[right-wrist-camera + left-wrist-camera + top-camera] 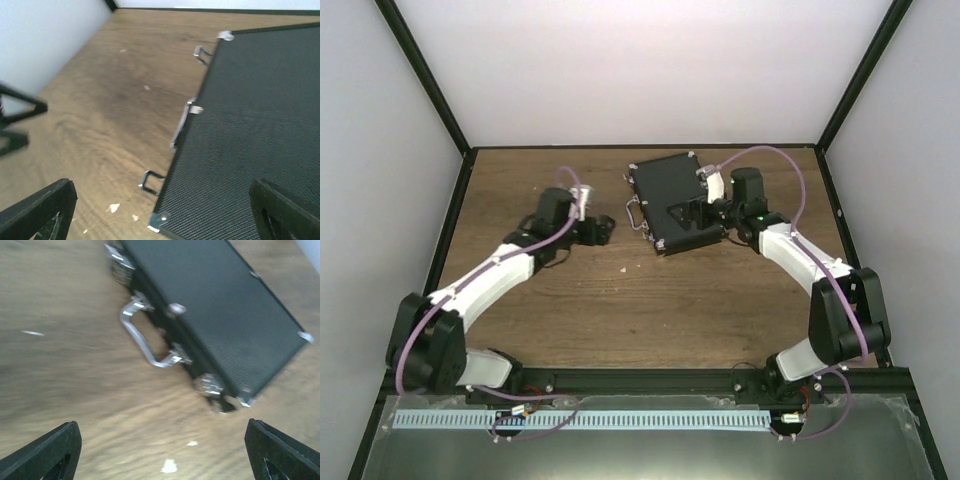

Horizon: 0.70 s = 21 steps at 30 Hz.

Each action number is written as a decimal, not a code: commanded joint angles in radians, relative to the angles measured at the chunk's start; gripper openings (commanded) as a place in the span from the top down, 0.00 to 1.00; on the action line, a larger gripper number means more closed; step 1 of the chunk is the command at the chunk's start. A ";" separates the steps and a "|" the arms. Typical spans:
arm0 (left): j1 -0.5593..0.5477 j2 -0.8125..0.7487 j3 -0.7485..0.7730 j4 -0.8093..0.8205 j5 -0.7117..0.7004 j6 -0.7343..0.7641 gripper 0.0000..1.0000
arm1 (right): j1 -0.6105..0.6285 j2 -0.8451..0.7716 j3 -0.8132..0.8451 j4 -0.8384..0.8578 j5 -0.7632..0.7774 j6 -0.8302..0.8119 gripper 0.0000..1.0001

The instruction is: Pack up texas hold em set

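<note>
The texas hold em set shows as a black briefcase (670,185) with silver corners, lying flat and with its lid down at the table's back middle. Its silver handle (137,337) and latches face left. My left gripper (603,228) hovers just left of the handle, open, with only bare wood between its fingers (161,432). In the left wrist view the briefcase (225,305) lies beyond the fingertips. My right gripper (692,212) hangs over the case's near right part, open and empty. In the right wrist view the gripper (162,189) straddles the near corner of the briefcase (260,125).
The wooden table (620,310) is walled by white panels with black frame posts (425,80) at back left and right. A few small white specks (169,466) lie on the wood near the case. A metal rail (640,382) runs along the near edge by the arm bases.
</note>
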 commanded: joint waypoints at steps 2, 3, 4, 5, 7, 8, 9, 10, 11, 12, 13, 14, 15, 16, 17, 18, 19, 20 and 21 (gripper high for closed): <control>-0.170 0.166 0.066 0.196 0.072 -0.186 0.10 | 0.084 0.040 0.056 -0.113 0.441 0.050 0.07; -0.197 0.199 0.079 0.215 0.081 -0.204 0.12 | 0.096 0.051 0.062 -0.129 0.476 0.049 0.08; -0.213 0.234 0.098 0.225 0.078 -0.213 0.13 | 0.107 0.059 0.063 -0.139 0.499 0.045 0.09; -0.225 0.265 0.120 0.226 0.064 -0.219 0.14 | 0.117 0.065 0.063 -0.143 0.513 0.045 0.10; -0.235 0.333 0.165 0.202 0.018 -0.224 0.16 | 0.125 0.071 0.053 -0.133 0.503 0.048 0.13; -0.238 0.361 0.186 0.183 -0.016 -0.225 0.18 | 0.127 0.071 0.047 -0.123 0.488 0.051 0.13; -0.239 0.386 0.201 0.173 -0.045 -0.225 0.19 | 0.128 0.071 0.040 -0.112 0.475 0.054 0.14; -0.239 0.405 0.208 0.173 -0.067 -0.224 0.20 | 0.129 0.073 0.034 -0.101 0.458 0.057 0.14; -0.239 0.424 0.215 0.174 -0.079 -0.226 0.21 | 0.129 0.078 0.033 -0.095 0.446 0.058 0.15; -0.239 0.448 0.222 0.176 -0.085 -0.229 0.22 | 0.129 0.083 0.034 -0.092 0.437 0.057 0.15; -0.239 0.467 0.232 0.171 -0.087 -0.230 0.22 | 0.129 0.090 0.036 -0.090 0.432 0.055 0.16; -0.239 0.484 0.239 0.168 -0.088 -0.232 0.24 | 0.129 0.097 0.039 -0.089 0.432 0.053 0.16; -0.240 0.498 0.243 0.168 -0.086 -0.233 0.25 | 0.129 0.102 0.040 -0.087 0.432 0.049 0.17; -0.240 0.510 0.244 0.171 -0.088 -0.234 0.26 | 0.129 0.107 0.044 -0.086 0.434 0.047 0.16; -0.240 0.521 0.243 0.172 -0.095 -0.233 0.27 | 0.129 0.113 0.046 -0.085 0.435 0.047 0.16; -0.240 0.532 0.241 0.169 -0.104 -0.233 0.28 | 0.129 0.116 0.047 -0.086 0.434 0.046 0.16; -0.240 0.543 0.238 0.163 -0.116 -0.231 0.30 | 0.129 0.120 0.047 -0.084 0.429 0.046 0.16; -0.240 0.552 0.235 0.157 -0.128 -0.228 0.31 | 0.129 0.123 0.047 -0.082 0.424 0.047 0.16; -0.240 0.558 0.229 0.152 -0.140 -0.224 0.35 | 0.129 0.126 0.046 -0.080 0.420 0.048 0.17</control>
